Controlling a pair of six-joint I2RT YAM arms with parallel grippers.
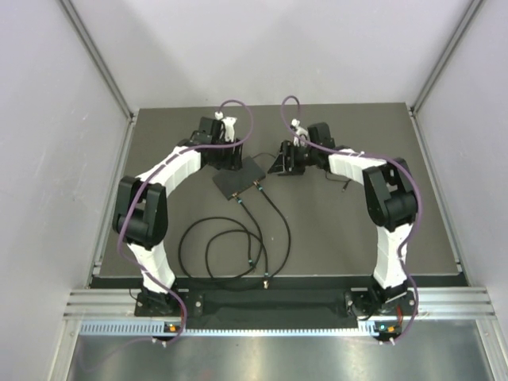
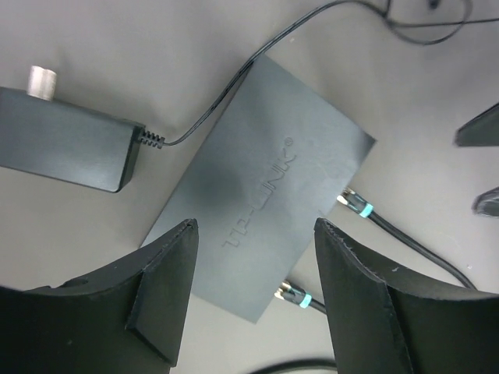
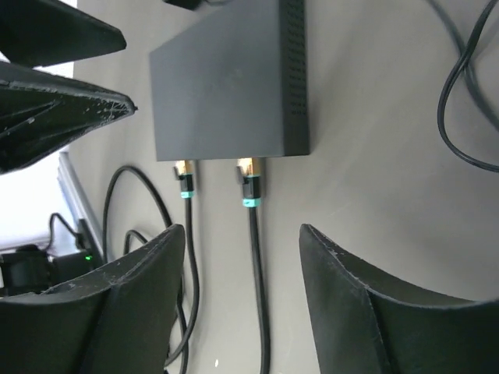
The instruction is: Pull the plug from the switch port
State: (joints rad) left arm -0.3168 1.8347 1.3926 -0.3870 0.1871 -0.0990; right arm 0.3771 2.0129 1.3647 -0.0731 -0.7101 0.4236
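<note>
The switch [image 1: 238,178] is a flat matte-black box lying on the dark mat between my two arms. It also shows in the left wrist view [image 2: 265,195] and the right wrist view [image 3: 226,86]. Two black cables with gold plugs and teal collars sit in its near edge: one plug [image 3: 249,183] [image 2: 355,204] and a second plug [image 3: 185,183] [image 2: 296,296]. My left gripper [image 2: 256,226] [image 1: 226,159] is open and empty, hovering over the switch's top. My right gripper [image 3: 242,230] [image 1: 279,165] is open and empty, its fingers either side of the first plug's cable, short of the plug.
A black power adapter [image 2: 66,136] lies behind the switch, its thin lead running past the switch's far corner. The two cables loop over the mat [image 1: 230,246] toward the near edge. Grey walls close in the left, right and back.
</note>
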